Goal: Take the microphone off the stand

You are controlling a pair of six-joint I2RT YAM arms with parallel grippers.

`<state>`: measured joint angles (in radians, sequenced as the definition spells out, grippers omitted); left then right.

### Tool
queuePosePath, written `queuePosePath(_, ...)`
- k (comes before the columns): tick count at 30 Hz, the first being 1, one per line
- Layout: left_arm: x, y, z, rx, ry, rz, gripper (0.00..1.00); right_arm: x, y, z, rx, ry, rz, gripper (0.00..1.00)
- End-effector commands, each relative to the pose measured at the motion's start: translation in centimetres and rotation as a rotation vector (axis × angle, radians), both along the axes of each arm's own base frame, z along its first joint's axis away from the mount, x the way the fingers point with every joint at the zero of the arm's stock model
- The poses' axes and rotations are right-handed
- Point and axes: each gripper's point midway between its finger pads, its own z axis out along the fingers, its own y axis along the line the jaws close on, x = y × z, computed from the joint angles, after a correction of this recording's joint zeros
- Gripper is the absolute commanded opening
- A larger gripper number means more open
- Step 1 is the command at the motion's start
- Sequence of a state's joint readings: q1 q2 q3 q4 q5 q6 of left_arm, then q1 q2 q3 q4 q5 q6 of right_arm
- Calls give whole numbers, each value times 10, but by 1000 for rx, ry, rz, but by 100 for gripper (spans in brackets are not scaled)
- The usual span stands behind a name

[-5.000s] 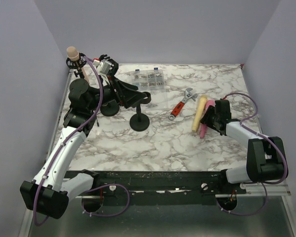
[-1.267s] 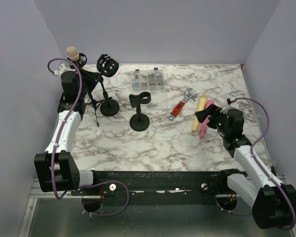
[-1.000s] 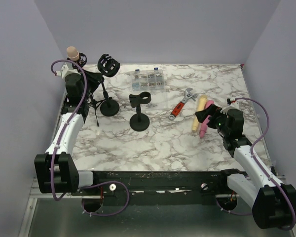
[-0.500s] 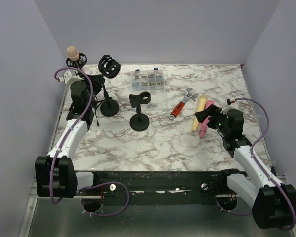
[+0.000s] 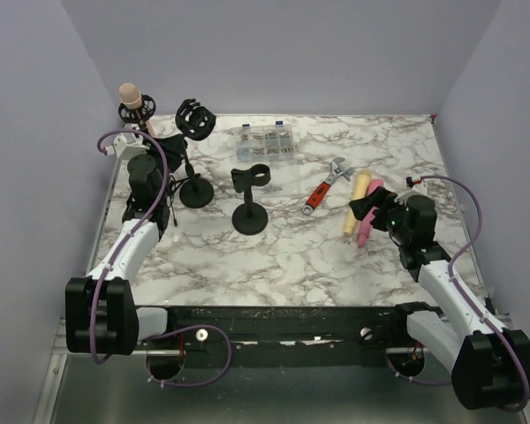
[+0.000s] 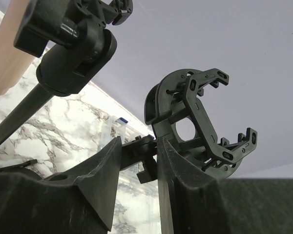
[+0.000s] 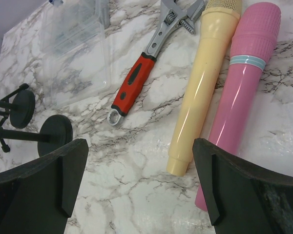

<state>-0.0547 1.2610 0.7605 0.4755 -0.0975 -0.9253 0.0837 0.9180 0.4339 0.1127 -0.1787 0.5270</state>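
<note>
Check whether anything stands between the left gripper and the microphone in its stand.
The black joint and pole of a stand lie between them. The microphone sits up-left of the left gripper, held in its stand's clip; the empty shock mount is dead ahead instead.

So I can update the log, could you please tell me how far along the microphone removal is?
Done: nothing yet; the peach microphone sits in the shock mount atop its stand. In hand: the left end effector is beside that stand, jaws narrowed, grip unclear; the right end effector is open, holding nothing. Left: grasp the microphone and lift it out.
</note>
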Motion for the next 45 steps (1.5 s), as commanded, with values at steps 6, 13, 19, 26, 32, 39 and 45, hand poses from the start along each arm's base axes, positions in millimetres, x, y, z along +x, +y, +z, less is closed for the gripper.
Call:
queuePosePath(6,-54,4,-183,71,580,-2,34,0,2,2,13,-20,12,97)
queuePosePath(13,-62,2,-201,55,608,-7,34,-1,3,1,15,-19,15,97)
queuePosePath(19,-52,-4,-182,96,576,-46,38,-1,3,1,14,-20,15,97)
queuePosePath(26,-46,-11,-128,96,482,-81,71,0,3,1,15,-22,15,97)
queuePosePath(32,-51,-12,-75,113,387,-100,83,-1,3,1,14,-20,16,97)
queuePosePath(39,-67,9,-22,204,318,-48,96,-1,4,2,19,-22,20,97)
queuePosePath(45,-71,29,32,251,251,-42,98,-1,4,3,19,-26,23,97)
